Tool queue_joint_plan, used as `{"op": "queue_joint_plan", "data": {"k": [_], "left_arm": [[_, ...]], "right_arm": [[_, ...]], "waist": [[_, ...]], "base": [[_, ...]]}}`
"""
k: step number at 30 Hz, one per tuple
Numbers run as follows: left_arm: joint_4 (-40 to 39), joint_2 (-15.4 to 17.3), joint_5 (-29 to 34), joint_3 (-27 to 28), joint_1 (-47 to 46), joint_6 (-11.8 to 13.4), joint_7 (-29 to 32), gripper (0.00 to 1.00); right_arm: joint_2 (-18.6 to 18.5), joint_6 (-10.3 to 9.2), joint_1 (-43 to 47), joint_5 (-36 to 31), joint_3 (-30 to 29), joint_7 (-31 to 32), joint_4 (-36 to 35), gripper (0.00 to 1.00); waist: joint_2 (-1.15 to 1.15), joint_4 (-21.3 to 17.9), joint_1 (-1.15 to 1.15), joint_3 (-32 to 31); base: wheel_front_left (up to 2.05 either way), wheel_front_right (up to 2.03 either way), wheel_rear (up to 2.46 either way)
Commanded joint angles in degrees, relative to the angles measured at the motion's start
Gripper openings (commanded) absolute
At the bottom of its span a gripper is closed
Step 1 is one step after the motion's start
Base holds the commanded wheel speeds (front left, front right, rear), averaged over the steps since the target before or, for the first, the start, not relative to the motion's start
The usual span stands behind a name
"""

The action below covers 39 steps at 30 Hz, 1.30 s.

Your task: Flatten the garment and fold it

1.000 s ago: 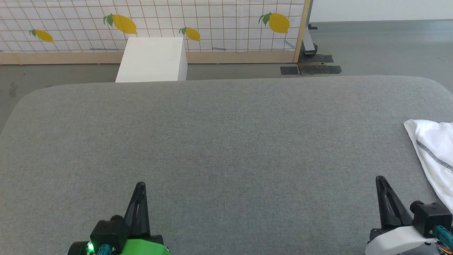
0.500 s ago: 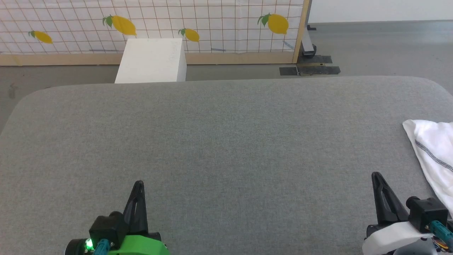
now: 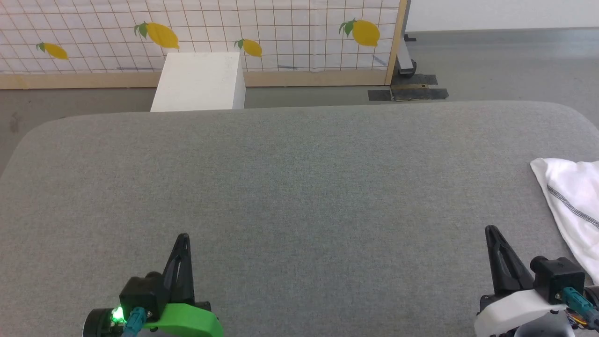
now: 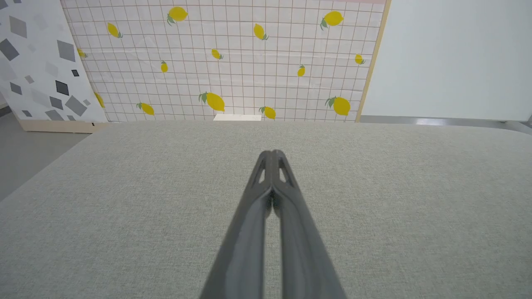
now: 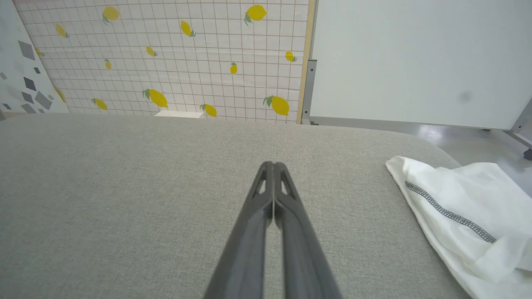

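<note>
Grey fabric surface (image 3: 299, 178) before a lemon-print screen (image 3: 290, 37) holds the garment (image 3: 575, 201) at right; both arms' jaws closed, empty.

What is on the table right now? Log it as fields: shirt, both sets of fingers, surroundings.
shirt: white, grey stitched line, bunched at the table's right edge, not flattened
left fingers: shut, empty, over bare table
right fingers: shut, empty, left of the shirt, not touching it
table: grey fabric top
behind: white box, lemon-print screen
fold: not begun
</note>
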Motion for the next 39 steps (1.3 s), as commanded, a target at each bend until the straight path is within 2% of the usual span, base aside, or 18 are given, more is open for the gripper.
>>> {"op": "queue_joint_plan", "data": {"k": [1, 39], "left_arm": [[0.2, -0.2, 0.5, 0.4, -1.2, -0.3, 0.5, 0.00], [1.2, -0.3, 3.2, 2.4, -3.9, -1.7, 4.9, 0.00]], "right_arm": [[0.1, -0.05, -1.2, -0.3, 0.3, 0.2, -0.1, 0.00], [0.1, -0.08, -3.4, -0.9, 2.6, 2.6, -0.2, 0.00]], "waist": [[0.00, 0.0, 0.00, 0.0], [0.00, -0.5, 0.00, -0.5]], "base": [[0.00, 0.00, 0.00], [0.00, 0.00, 0.00]]}}
